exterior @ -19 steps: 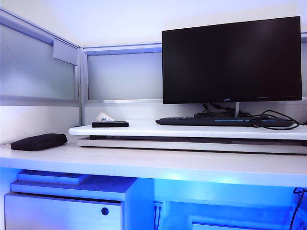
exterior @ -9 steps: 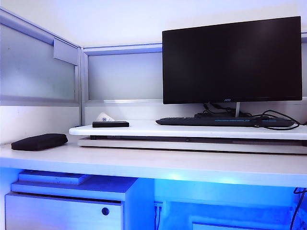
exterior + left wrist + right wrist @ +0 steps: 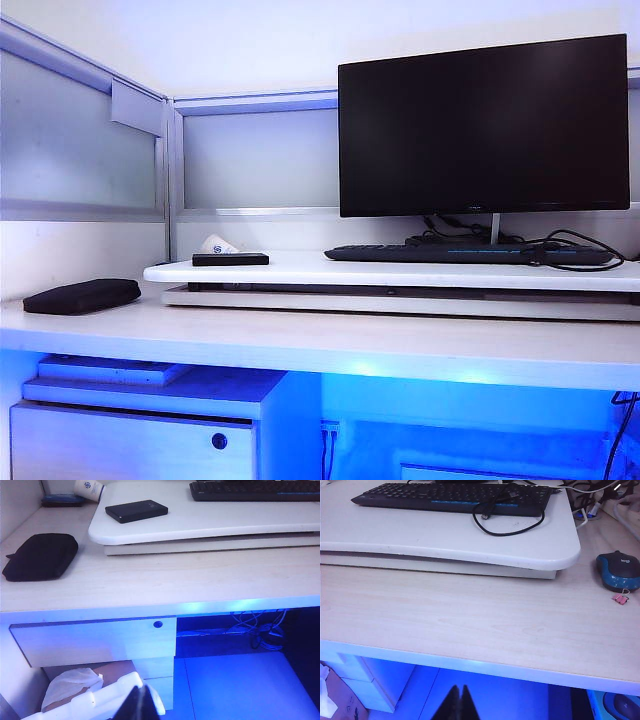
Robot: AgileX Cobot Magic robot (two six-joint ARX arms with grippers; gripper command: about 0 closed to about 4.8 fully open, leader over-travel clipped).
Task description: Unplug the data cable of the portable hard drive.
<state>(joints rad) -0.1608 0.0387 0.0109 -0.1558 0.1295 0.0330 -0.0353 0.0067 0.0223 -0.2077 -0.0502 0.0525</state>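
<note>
A matt, pale wood-grain desk [image 3: 470, 615] carried a smooth white riser [image 3: 210, 520], a soft cloth-like pouch [image 3: 42, 556], and a glossy portable hard drive [image 3: 136, 511].

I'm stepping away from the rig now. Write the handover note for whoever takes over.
Left gripper: shut, empty, in front of the desk.
Right gripper: shut, empty, also in front of the desk edge.
Portable hard drive: flat on the raised white shelf, left end, no cord visibly plugged in.
Data cable: looped over the keyboard at the shelf's right, plug end lying free.
Done: cable appears already out of the drive.
Left: apparently nothing; confirm the drive's port, hidden from these views.
</note>
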